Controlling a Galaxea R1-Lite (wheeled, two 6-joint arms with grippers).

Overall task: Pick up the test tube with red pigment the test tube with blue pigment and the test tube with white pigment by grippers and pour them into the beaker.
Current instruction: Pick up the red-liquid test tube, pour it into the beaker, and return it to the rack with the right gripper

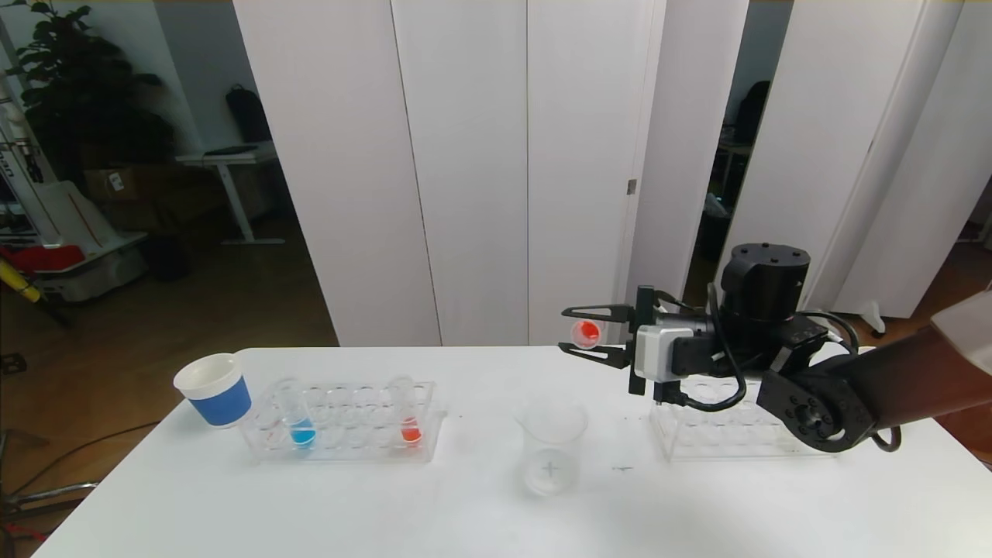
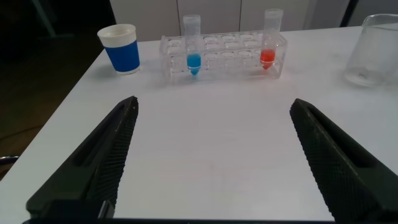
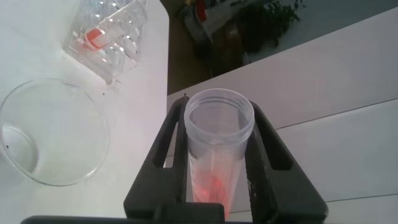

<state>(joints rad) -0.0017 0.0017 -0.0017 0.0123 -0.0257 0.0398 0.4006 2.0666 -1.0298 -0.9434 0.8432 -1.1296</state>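
My right gripper (image 1: 570, 331) is shut on the test tube with red pigment (image 1: 587, 334), held in the air above the table, up and to the right of the beaker (image 1: 551, 446). In the right wrist view the tube (image 3: 219, 143) lies between the fingers, its open mouth at the fingertips and red liquid at its bottom end. The beaker (image 3: 50, 130) sits below. The test tube with blue pigment (image 1: 298, 422) stands in the left rack (image 1: 349, 438), with another red-liquid tube (image 1: 409, 418). My left gripper (image 2: 214, 104) hangs open over bare table before that rack. The test tube with white pigment is out of view.
A blue-and-white paper cup (image 1: 215, 390) stands left of the left rack. A second clear rack (image 1: 728, 434) lies under my right arm, right of the beaker. The table's left edge (image 1: 147, 434) runs close to the cup.
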